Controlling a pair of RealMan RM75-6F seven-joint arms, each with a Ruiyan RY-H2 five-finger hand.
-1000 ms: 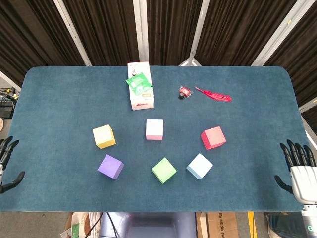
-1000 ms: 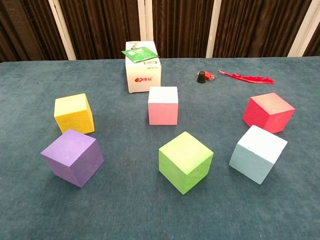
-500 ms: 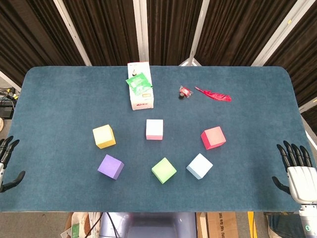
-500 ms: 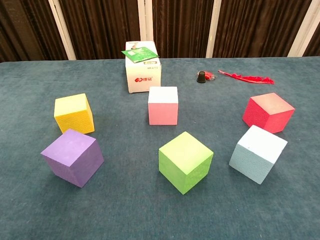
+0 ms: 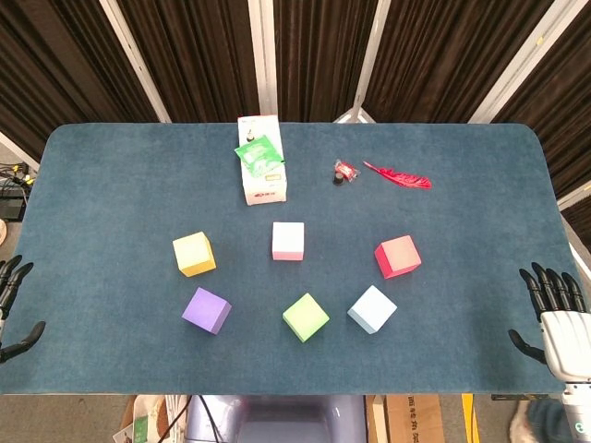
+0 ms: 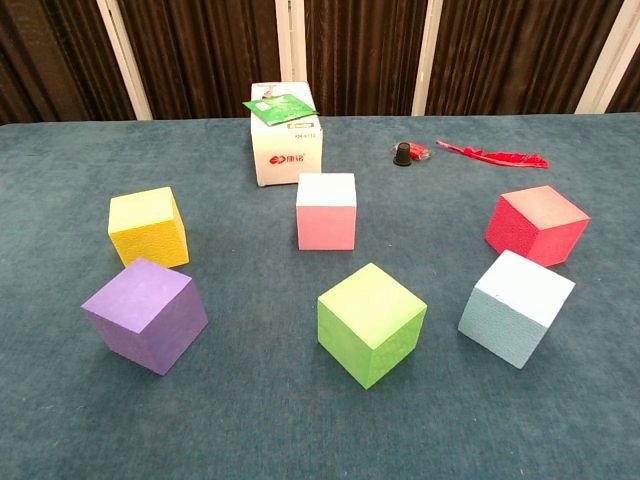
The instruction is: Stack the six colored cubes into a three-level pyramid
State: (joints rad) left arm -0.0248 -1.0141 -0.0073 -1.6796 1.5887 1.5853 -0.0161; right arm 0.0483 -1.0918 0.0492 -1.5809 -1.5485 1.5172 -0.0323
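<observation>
Six cubes lie apart on the blue table: yellow, purple, pink, green, light blue and red. None touches another. My left hand hangs off the table's left edge, fingers spread, empty. My right hand sits at the right edge, fingers apart, holding nothing. The chest view shows neither hand.
A white box with a green packet on top stands behind the cubes. A small black and red item and a red feather lie at the back right.
My right hand has drifted slightly at the table's right edge. My left hand has slipped a little lower. The cubes have not moved.
</observation>
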